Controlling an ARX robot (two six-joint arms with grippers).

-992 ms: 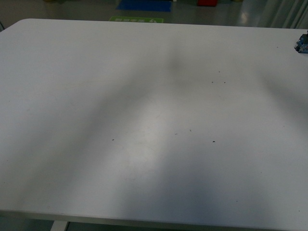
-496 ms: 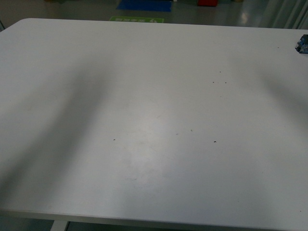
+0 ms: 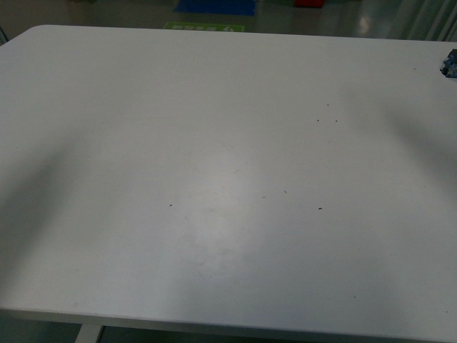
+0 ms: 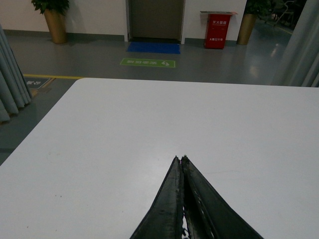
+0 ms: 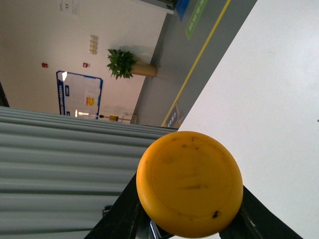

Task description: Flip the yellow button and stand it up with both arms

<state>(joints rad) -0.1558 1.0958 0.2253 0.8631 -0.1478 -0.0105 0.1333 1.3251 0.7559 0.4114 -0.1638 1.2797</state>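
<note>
Since a second earlier, the broad shadow had slid from the middle of the desk [image 3: 228, 143] toward its left edge, leaving the middle brighter. A small blue-black block [image 3: 449, 63] sat at the desk's far right edge, cut off by the frame, about where it had been. A few dark specks dotted the desk's middle.

Your left gripper [image 4: 180, 159] was clenched on nothing. Its two dark fingers [image 4: 167, 209] were pressed together to a point above the bare desk top, aimed toward the desk's far edge. Beyond that edge lay a green floor sign [image 4: 147, 62] and a blue mat [image 4: 153, 48].

Your right gripper [image 5: 191, 224] was grasping the yellow button [image 5: 189, 183]. The round orange-yellow cap faced the wrist camera and filled the gap between the black fingers [image 5: 118, 215], which showed on either side of it. The button's body behind the cap was hidden. The desk top showed behind the button on one side, and a grey curtain past the desk's edge on the other. The button was held up clear of the desk.
</note>
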